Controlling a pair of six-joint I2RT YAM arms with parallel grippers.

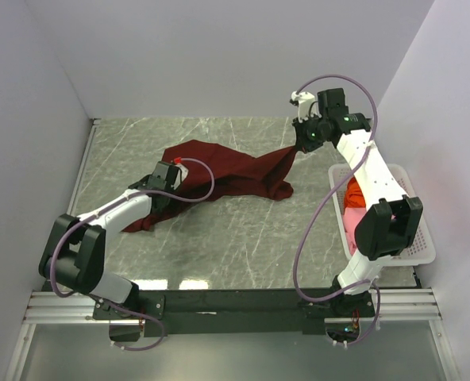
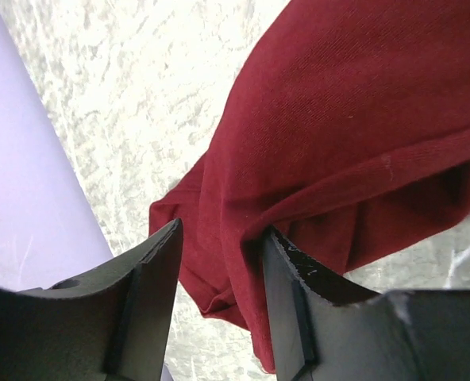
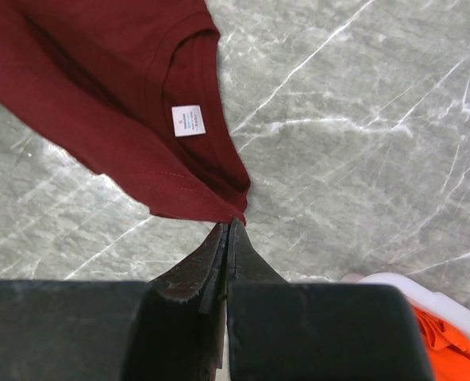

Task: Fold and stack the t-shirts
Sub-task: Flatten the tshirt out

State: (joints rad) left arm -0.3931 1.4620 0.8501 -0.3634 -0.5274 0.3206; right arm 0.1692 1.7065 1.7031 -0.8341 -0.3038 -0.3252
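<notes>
Above the table (image 1: 243,238), right fingers (image 3: 203,266) clamp the maroon t-shirt (image 3: 100,87); left fingers (image 2: 152,274) straddle it, apart.

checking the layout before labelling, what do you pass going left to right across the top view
left elbow → maroon shirt → right jaws, shut on the shirt's corner → basket

Robot lab test cell: plain white walls (image 1: 219,55) box in marble-look tabletop (image 1: 243,238); L arm (image 1: 116,208) & R arm (image 1: 371,171) w/ purple cables (image 1: 297,262) bolted to alu rail (image 1: 52,307).
</notes>
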